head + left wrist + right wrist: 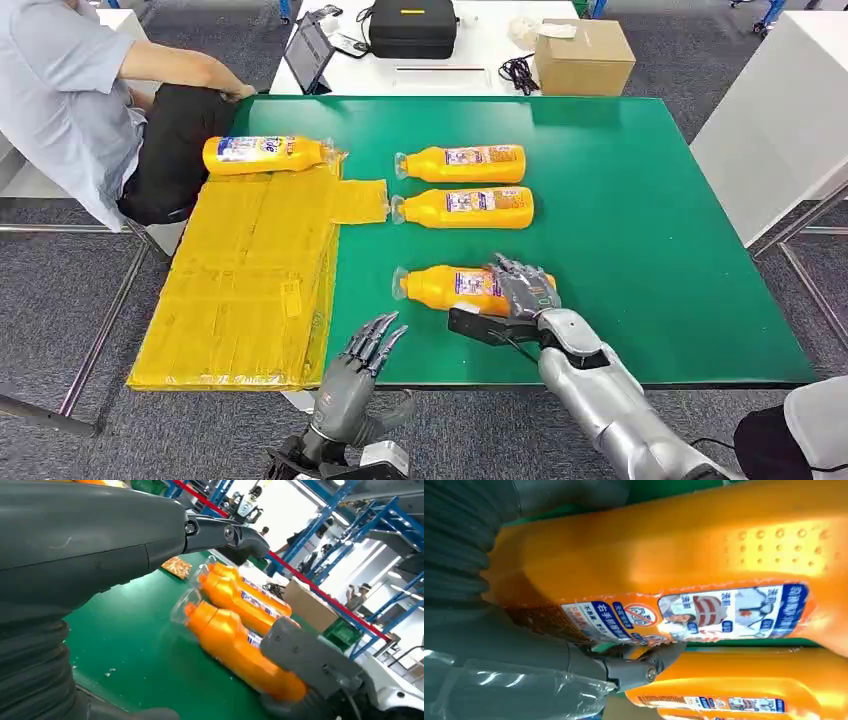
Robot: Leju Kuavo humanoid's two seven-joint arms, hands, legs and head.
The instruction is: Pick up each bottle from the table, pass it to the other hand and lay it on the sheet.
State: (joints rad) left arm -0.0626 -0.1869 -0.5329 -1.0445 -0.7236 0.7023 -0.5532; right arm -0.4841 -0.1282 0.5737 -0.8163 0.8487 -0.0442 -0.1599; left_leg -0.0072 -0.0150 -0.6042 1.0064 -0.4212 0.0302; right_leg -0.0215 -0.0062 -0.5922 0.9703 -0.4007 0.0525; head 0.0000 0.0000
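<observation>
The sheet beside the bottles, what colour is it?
Yellow; the sheet shows best in the head view.

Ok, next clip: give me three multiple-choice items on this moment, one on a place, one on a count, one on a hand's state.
1. Where does the bottle with the blue label lie?
A. at the yellow sheet's far edge
B. on the cardboard box
C. on the floor

2. How many orange bottles are on the table in all?
A. two
B. four
C. six

3. What is the right hand doing?
A. hanging beside the table
B. resting on the nearest bottle
C. holding the tablet

Answers: 1 A, it lies at the far end of the yellow sheet. 2 B, one by the sheet, three on the green table. 3 B, its fingers lie over the nearest bottle; the left hand is open.
</observation>
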